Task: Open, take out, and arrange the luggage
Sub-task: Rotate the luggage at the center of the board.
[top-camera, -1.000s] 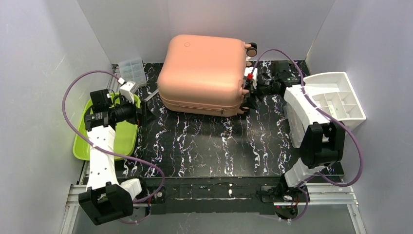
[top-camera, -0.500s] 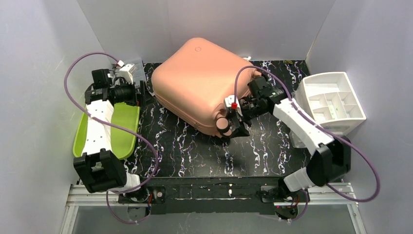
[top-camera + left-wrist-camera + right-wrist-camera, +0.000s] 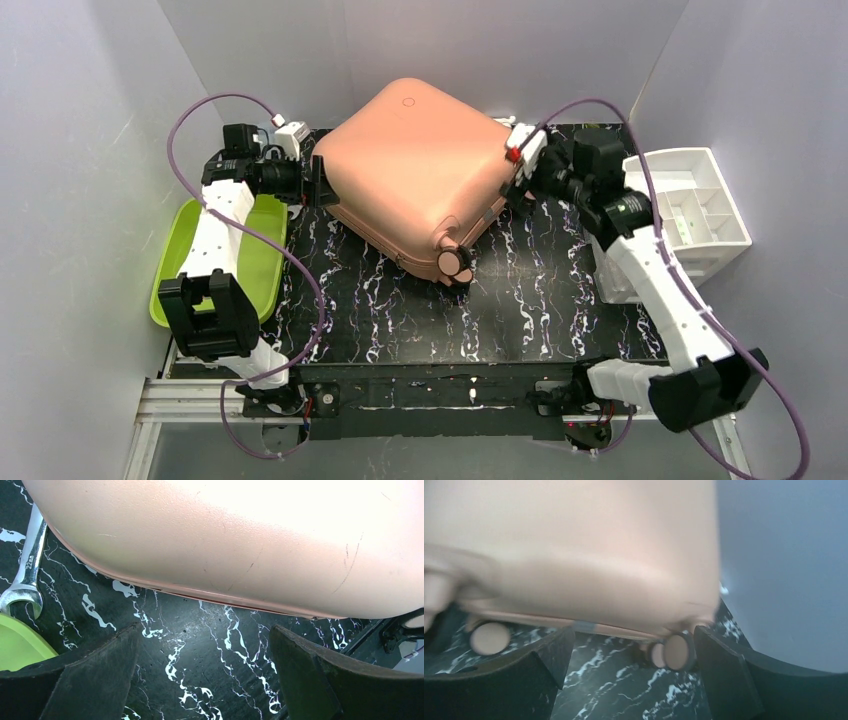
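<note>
Firstly, lower part of the top view: black marbled table (image 3: 450, 320), bare across its middle.

Item, left edge of frame: lime-green tray (image 3: 262, 270), lying flat and partly covered by the left arm.

Item, centre to upper middle: the luggage (image 3: 410, 165), salmon-pink hard shell, closed, lying flat and turned diagonally on the table. One wheeled corner points toward the lower middle, with a wheel (image 3: 455, 263) showing there.

Item, upper left, at the luggage's left side: left gripper (image 3: 318, 184). In its wrist view the jaws stand wide apart with nothing between them. The fingers (image 3: 90, 680) are just short of the shell's seam, with a strip of table between.

Item, left edge of the left wrist view: a steel wrench (image 3: 27, 565) on the table, one end beside the tray's corner.

Item, upper right, at the luggage's right side: right gripper (image 3: 520, 182). Its jaws are likewise spread and hold nothing. The wrist view is blurred; the shell and two wheels lie just ahead of the fingers (image 3: 514, 680), and contact cannot be told.

Item, right edge: white drawer organizer (image 3: 730, 215), well apart from the luggage.
</note>
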Controlling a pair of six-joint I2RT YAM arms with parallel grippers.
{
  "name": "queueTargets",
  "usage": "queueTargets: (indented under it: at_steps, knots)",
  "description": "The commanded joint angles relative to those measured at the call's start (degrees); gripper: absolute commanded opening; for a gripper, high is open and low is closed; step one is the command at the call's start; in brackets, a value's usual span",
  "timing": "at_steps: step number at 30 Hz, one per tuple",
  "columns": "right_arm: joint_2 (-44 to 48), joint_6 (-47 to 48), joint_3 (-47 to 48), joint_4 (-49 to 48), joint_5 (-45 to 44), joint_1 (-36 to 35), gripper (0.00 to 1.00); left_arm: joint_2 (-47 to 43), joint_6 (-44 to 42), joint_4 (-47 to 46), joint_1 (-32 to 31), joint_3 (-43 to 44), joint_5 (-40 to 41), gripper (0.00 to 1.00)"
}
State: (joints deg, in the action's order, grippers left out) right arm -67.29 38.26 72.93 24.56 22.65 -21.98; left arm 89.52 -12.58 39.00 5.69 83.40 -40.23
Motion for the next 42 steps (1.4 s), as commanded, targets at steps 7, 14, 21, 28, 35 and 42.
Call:
queueTargets:
  at_steps: [7,14,21,28,35,42]
  knots:
    - [-23.73,-7.13,17.81,-0.40,-7.89,13.32,0.98,2.01,2.39,2.33,-3.88,2.67,0.02,0.98]
    - [-29.80,-4.35,20.86,3.27,-2.99,17.76,1.00,2.06,3.65,0.94,-4.81,-0.29,-0.88,0.98]
    - [-34.00,-1.94,21.73,5.79,8.38,19.34,0.89,6.39,5.23,0.55,-8.96,3.45,4.84,0.99]
    - [-34.56,1.39,21.42,10.10,17.81,19.36,0.67,14.00,9.26,0.00,-10.64,10.73,10.04,0.99]
    - [-29.98,3.83,17.51,13.74,21.82,18.96,0.63,23.68,12.18,-0.33,-11.29,23.69,15.98,0.99]
    - [-23.47,4.39,9.60,15.96,21.71,13.28,0.62,32.23,11.97,1.61,-11.41,35.43,17.61,0.99]
